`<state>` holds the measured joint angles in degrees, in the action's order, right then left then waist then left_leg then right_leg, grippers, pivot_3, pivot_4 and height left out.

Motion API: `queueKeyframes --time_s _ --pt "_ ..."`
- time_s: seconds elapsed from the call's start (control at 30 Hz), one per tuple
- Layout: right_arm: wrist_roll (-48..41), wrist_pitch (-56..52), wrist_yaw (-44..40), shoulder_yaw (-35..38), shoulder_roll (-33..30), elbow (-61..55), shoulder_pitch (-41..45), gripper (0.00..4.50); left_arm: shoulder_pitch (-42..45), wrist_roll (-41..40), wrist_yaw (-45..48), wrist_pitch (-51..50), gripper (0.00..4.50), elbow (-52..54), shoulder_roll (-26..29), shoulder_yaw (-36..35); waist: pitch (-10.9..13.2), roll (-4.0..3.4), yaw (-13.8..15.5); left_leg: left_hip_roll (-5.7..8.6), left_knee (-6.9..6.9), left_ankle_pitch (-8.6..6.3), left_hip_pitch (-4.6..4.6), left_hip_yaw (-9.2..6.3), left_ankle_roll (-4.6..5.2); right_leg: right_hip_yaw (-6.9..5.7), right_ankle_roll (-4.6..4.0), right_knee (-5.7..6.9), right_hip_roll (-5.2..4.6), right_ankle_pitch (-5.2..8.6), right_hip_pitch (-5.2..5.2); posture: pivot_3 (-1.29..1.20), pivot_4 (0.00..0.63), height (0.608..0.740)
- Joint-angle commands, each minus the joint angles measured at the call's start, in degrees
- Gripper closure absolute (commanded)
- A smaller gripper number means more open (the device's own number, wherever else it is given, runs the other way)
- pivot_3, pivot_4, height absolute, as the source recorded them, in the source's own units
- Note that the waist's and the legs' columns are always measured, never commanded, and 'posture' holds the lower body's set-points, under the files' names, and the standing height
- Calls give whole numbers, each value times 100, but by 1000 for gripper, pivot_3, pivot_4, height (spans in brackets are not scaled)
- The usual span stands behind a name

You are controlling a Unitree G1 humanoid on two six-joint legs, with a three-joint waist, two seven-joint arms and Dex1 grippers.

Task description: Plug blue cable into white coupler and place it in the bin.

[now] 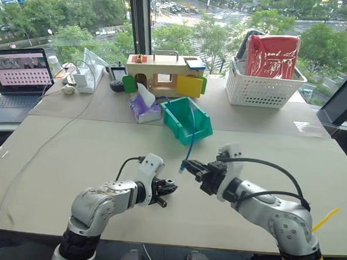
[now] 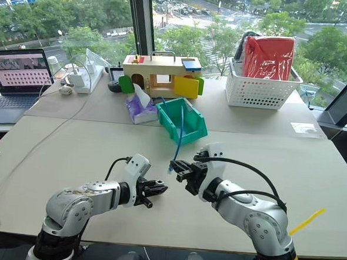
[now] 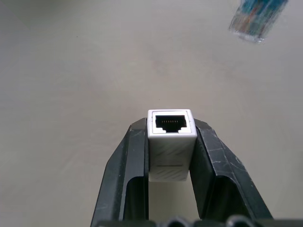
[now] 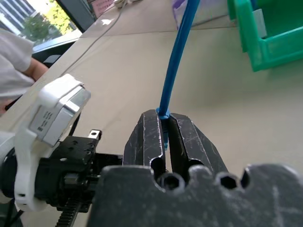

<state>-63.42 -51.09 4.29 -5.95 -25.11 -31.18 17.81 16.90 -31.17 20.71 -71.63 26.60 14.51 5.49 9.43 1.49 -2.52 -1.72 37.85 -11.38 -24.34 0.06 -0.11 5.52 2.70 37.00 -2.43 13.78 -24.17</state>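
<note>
So both arms hang over the matte beige table, with a wide bare stretch of tabletop under and around them on the near side of the teal-green plastic bin with its cut-down front. The left gripper has its two scuffed black fingers pinching the tiny white boxy plastic coupler, dark socket facing outward with its little contact pins showing. Just beside it, not touching, the right gripper is pressed tight on the thin glossy light-blue cable right behind its clear plug. From that grip the cable rises in a gentle curve back to the bin, and its far end sits inside. Plug and socket are close but apart.
</note>
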Motion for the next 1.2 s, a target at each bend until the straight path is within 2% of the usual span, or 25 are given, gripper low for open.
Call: queueKeyframes --time_s 0.03,0.5,1.2 --pt "0 -219 -85 -34 149 44 186 4500 -42 -184 131 217 3820 82 -102 -51 1 2 3 0 0 0 -1 0 0 0 -1 0 0 0 0 0 150 715" --pt "-15 -1049 -23 18 331 158 231 4500 -263 -304 162 282 3820 83 -171 -145 2 3 -6 0 0 0 -3 0 0 0 -1 0 0 0 -3 0 150 715" --pt "-22 -1612 228 296 313 -49 43 4500 -307 -326 138 318 3820 126 -82 -43 2 3 -4 0 0 0 -3 0 0 0 -1 -1 0 0 -3 0 150 715"
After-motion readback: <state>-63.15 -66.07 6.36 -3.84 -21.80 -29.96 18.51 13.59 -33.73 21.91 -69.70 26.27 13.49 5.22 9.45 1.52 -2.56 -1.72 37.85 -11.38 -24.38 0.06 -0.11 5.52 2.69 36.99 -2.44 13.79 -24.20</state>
